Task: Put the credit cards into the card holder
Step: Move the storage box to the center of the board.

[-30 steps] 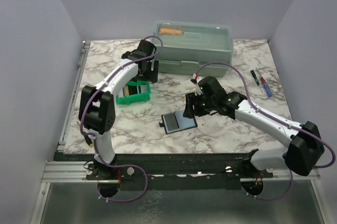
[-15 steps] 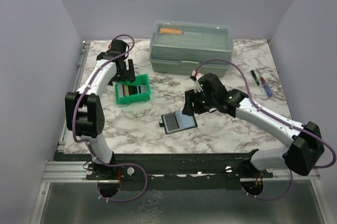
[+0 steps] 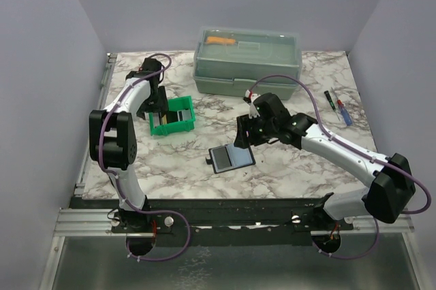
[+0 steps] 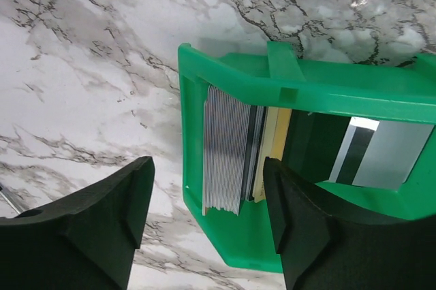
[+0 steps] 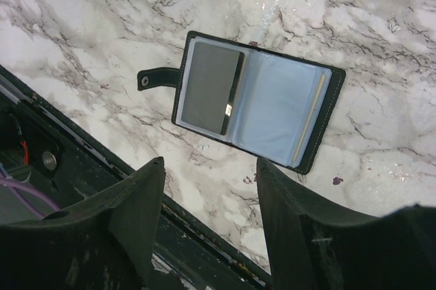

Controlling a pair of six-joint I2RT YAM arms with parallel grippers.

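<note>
Card holder [image 3: 231,158] lying open mid-table [image 3: 170,157], bin [image 3: 180,105] behind-left, credit cards [image 4: 228,148] standing inside it, toolbox [image 3: 247,60] at back

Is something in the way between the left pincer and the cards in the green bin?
Nothing covers the grey and yellowish flat cards under the open left pincer. Only the small green plastic bin's side wall lies between one finger and the stack.

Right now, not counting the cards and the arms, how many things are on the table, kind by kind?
green bin: 1
toolbox: 1
card holder, lying open: 1
slim tools at the right edge, one greenish, one red and blue: 2
slim tool at the left edge: 1
Total: 6
</note>
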